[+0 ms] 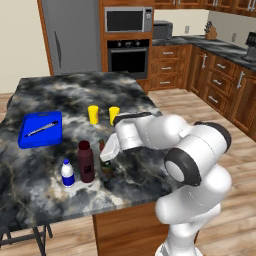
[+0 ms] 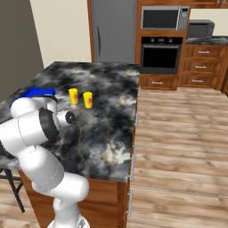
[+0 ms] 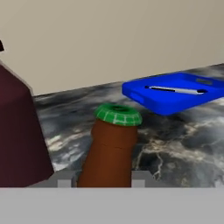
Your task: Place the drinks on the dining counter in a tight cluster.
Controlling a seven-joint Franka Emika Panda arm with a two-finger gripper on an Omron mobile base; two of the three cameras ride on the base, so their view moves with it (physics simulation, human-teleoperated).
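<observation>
The brown beer bottle is taken as the landmark; it stands upright on the black-and-grey marbled dining counter, near the front edge. Its neck is flanked by the two fingertips of the gripper, whose jaws are seen open, one on each side of the glass; whether they actually press on it cannot be told. A green cap with a pale grid pattern is seen on top (no lettering can be read on it). Just left of this bottle stands the dark maroon bottle, and left of that the small white bottle with a blue cap and label, the print too small to read. Behind the beer bottle stand two yellow cups, and a blue tray lies further left.
</observation>
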